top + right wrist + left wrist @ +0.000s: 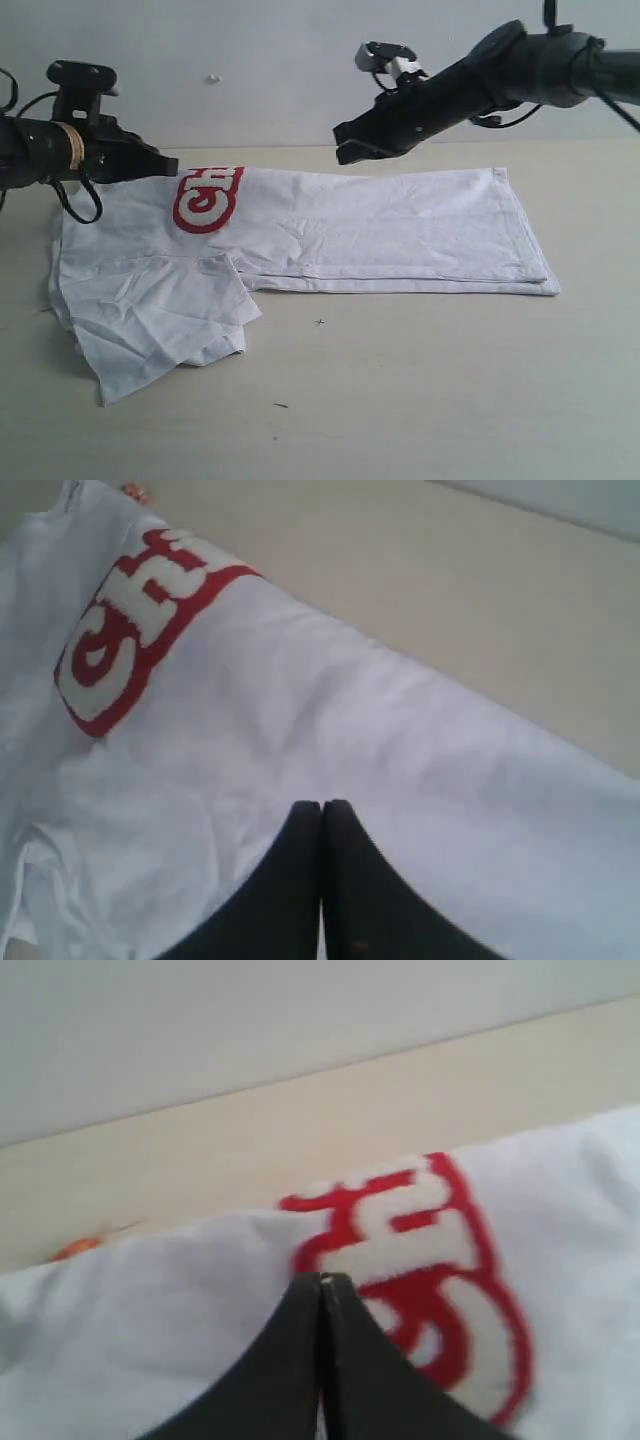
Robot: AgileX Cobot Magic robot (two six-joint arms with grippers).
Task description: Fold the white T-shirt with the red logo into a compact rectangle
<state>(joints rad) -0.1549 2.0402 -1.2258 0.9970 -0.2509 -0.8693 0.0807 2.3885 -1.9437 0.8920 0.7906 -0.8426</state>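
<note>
The white T-shirt lies on the table, folded lengthwise into a long band, with a sleeve spread out at the front left. Part of the red logo shows at its left end. My left gripper hovers by the shirt's far edge beside the logo, jaws shut with nothing seen between them. The left wrist view shows the gripper over the shirt and logo. My right gripper hangs above the shirt's far edge near the middle, shut and empty. The right wrist view has that gripper over plain cloth, the logo farther off.
The pale wooden table runs beyond the shirt on every side, and a light wall stands behind it. A small orange neck tag peeks out at the shirt's collar end. A few dark specks lie on the table in front.
</note>
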